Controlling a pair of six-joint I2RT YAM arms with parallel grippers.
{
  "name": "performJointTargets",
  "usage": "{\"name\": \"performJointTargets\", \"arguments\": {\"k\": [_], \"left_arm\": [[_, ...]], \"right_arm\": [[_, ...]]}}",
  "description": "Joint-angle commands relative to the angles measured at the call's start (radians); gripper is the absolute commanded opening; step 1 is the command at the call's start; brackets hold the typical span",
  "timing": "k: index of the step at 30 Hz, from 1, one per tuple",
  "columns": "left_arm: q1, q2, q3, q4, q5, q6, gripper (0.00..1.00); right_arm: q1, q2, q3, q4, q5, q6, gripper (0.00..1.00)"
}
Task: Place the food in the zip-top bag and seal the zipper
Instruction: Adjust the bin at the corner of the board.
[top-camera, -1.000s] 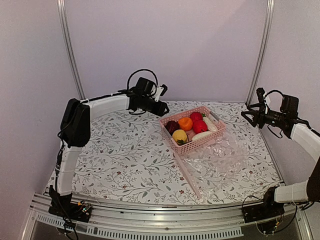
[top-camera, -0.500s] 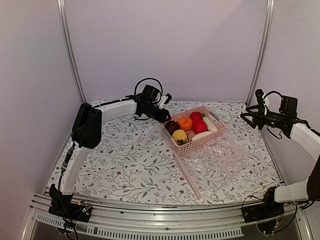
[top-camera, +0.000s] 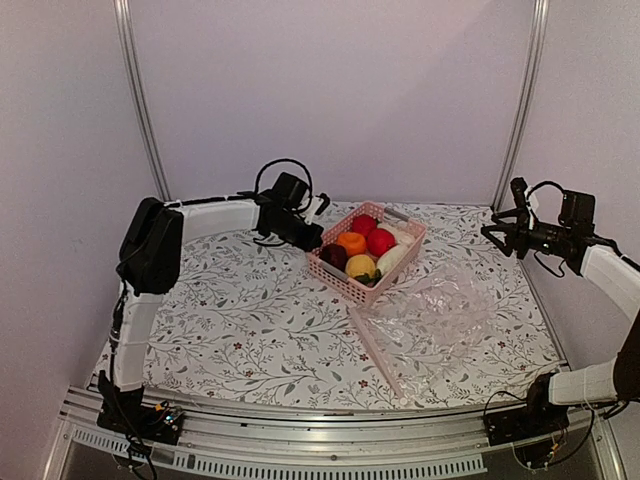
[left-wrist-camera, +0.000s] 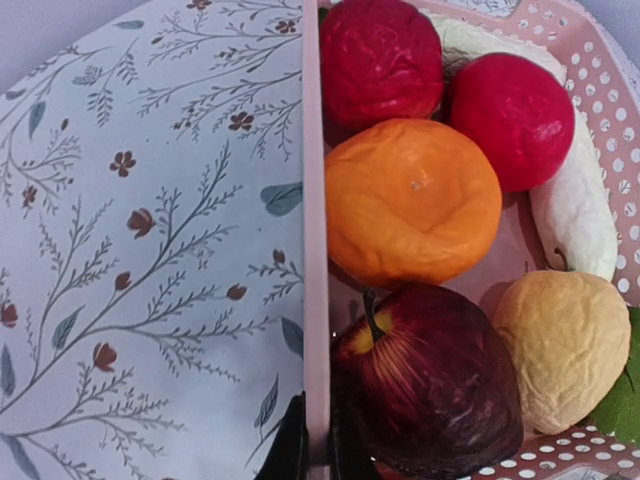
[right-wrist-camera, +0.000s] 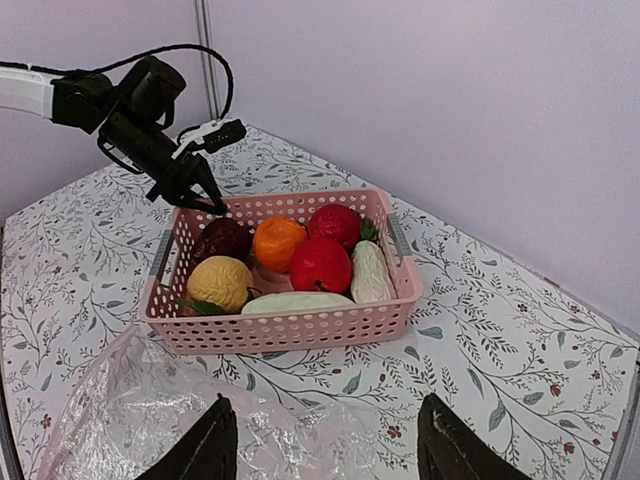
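The pink basket (top-camera: 335, 280) has slid left and back and turned since a moment ago, so it now sits clear of most of the plastic it overlapped. The left arm has drawn back with it, and the right arm is where it was.

A flowered desk (top-camera: 230, 320) carries everything. The zip-top bag (top-camera: 440, 320) lies flat and crinkled on the desk's near right. Its pale pink zipper (top-camera: 375, 350) runs along the bag's left edge toward the front. The basket's near corner sits just beside the far end of that strip.

The left end effector (left-wrist-camera: 316, 458) is clenched on the basket's left rim, well apart from the bag, with the basket between them. The right end effector (right-wrist-camera: 325, 445) hangs released, fingers spread wide, above the desk near the bag's far side, touching nothing.

All the food (top-camera: 362, 246) lies in the basket:
- two white radishes (left-wrist-camera: 575, 215)
- an orange (left-wrist-camera: 412, 200)
- a maroon apple (left-wrist-camera: 430, 380)
- two red fruits (left-wrist-camera: 378, 60) (left-wrist-camera: 510, 120)
- a lemon (left-wrist-camera: 565, 345)
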Motion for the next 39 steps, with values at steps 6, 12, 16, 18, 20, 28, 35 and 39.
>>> {"name": "performJointTargets", "arguments": {"k": [6,12,16,18,20,28,35,39], "left_arm": [[0.054,-0.492,-0.575,0.105,-0.196,-0.168,0.0],[0.056,-0.746,-0.909,0.174,-0.24,-0.378,0.0],[0.053,-0.85,-1.072,0.214,-0.292,-0.479,0.0],[0.054,-0.891,-1.121,0.225,-0.328,-0.494,0.0],[0.055,-0.92,-1.156,0.236,-0.346,-0.505,0.0],[0.04,-0.974,-1.109,0.171,-0.366,-0.481,0.46],[-0.008,-1.059,-0.963,0.165,-0.33,-0.231,0.57],[-0.019,-1.031,-0.889,0.206,-0.337,-0.142,0.6]], "right_arm": [[0.005,0.022,0.028,-0.025,-0.023,-0.004,0.6],[0.013,0.045,0.036,-0.034,-0.009,-0.008,0.6],[0.023,0.051,0.038,-0.039,0.015,-0.022,0.6],[0.026,0.052,0.038,-0.04,0.021,-0.027,0.6],[0.028,0.056,0.038,-0.04,0.022,-0.027,0.6],[0.031,0.047,0.049,-0.035,0.069,-0.011,0.6],[0.32,-0.058,0.15,-0.233,0.376,-0.063,0.61],[0.568,-0.087,0.151,-0.384,0.466,-0.109,0.61]]}}
